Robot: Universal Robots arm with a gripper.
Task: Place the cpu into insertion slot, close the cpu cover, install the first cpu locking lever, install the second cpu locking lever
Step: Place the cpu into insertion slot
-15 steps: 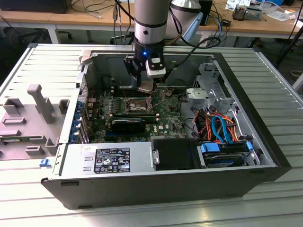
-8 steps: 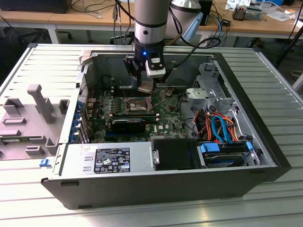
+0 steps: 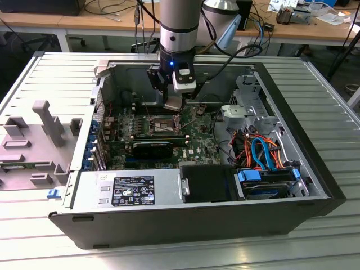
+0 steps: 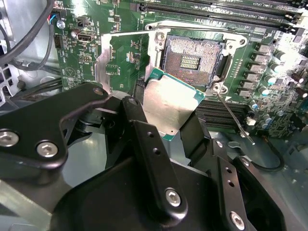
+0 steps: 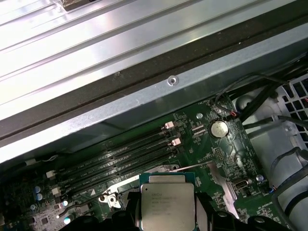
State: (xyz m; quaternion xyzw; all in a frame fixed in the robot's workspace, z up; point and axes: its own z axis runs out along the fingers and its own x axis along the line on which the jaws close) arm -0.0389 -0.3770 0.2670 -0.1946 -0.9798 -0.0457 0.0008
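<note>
1. gripper [image 4: 163,115] clenched on cpu [image 4: 169,98], pinching two opposite edges, chip tilted.
2. cpu hangs just above and beside insertion slot [image 4: 192,58], not seated; cpu cover [image 4: 103,65] swung open.
3. Likely light, rigid, slick metal top, delicate contacts; grip edges only, and socket pins probably bend easily.
</note>
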